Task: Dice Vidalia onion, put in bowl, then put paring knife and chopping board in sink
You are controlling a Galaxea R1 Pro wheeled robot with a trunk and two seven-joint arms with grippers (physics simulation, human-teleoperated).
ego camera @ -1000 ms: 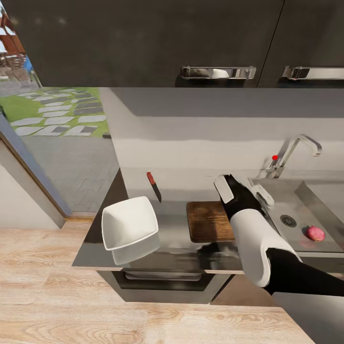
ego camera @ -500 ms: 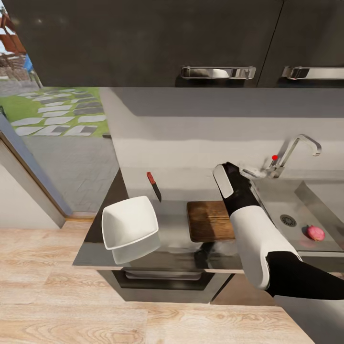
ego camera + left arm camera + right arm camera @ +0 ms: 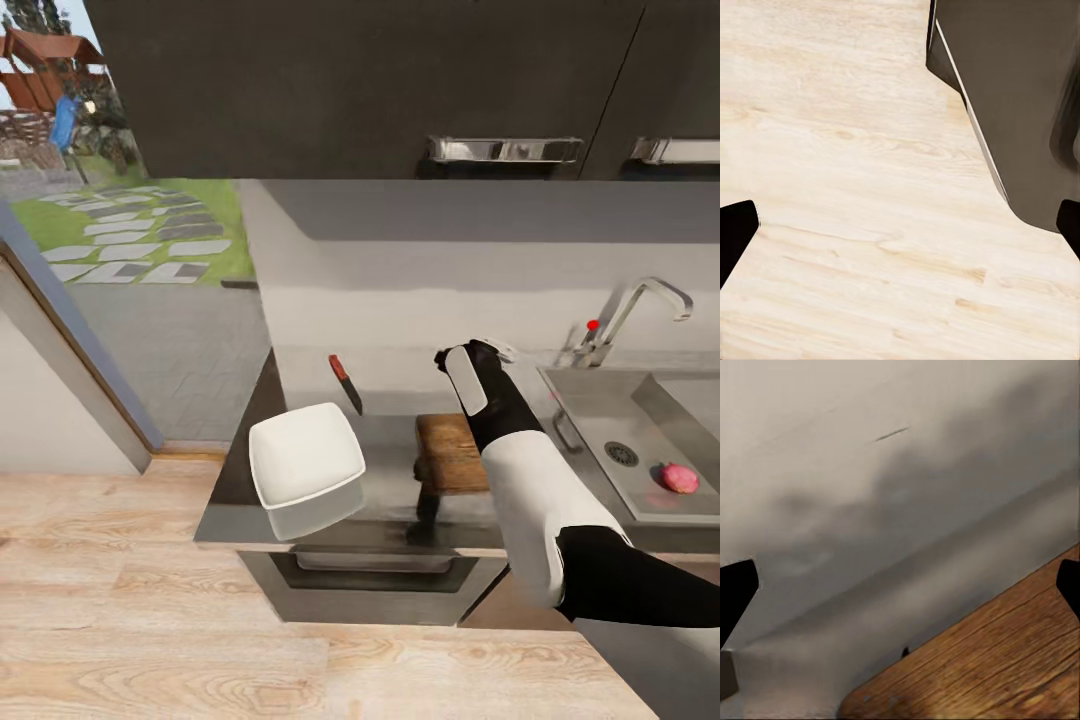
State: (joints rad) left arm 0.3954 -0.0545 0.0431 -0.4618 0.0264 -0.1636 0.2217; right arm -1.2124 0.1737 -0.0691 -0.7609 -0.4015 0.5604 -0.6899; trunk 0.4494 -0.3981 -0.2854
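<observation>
Both grippers are seen wide open, empty; the right gripper is held above the chopping board.

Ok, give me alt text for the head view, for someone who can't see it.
The robot's right arm reaches over a wooden chopping board on a grey countertop. A white bowl and a red-handled knife lie to the board's left; a pinkish onion sits in the sink at right.

No legible text, labels or numbers anywhere.
</observation>
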